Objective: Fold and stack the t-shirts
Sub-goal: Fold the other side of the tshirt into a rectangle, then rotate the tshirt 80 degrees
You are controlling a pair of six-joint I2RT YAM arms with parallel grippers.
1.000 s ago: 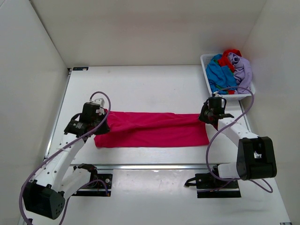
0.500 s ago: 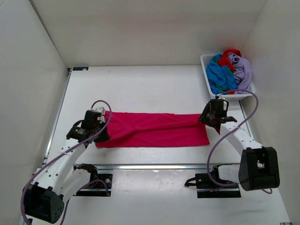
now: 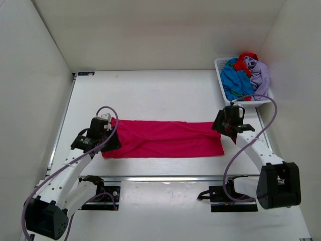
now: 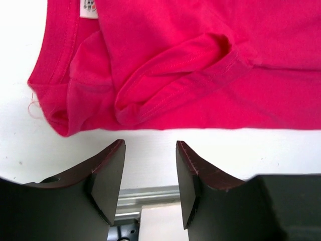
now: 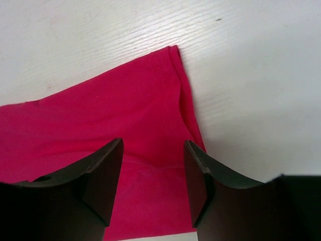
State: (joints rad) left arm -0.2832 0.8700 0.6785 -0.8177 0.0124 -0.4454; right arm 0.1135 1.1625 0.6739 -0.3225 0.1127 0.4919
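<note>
A magenta-pink t-shirt (image 3: 165,139) lies folded into a long strip across the middle of the table. My left gripper (image 3: 106,143) hovers at its left end and is open. In the left wrist view its fingertips (image 4: 150,145) frame bare table just off the shirt's (image 4: 200,65) collar end, with nothing between them. My right gripper (image 3: 224,128) is at the strip's right end. It is open too, its jaws (image 5: 153,143) spread above the shirt's (image 5: 100,130) hem corner and holding nothing. Blue (image 3: 234,80), red (image 3: 247,59) and lavender (image 3: 260,75) t-shirts are heaped in the basket.
The white slatted basket (image 3: 218,68) stands at the back right corner, against the right wall. A metal rail (image 3: 165,177) runs along the table's near edge in front of the arm bases. White walls close in the table on the left, back and right.
Both grippers have opened and let go of the pink shirt's ends, which now lie flat. The left gripper has drawn slightly toward the near edge.
</note>
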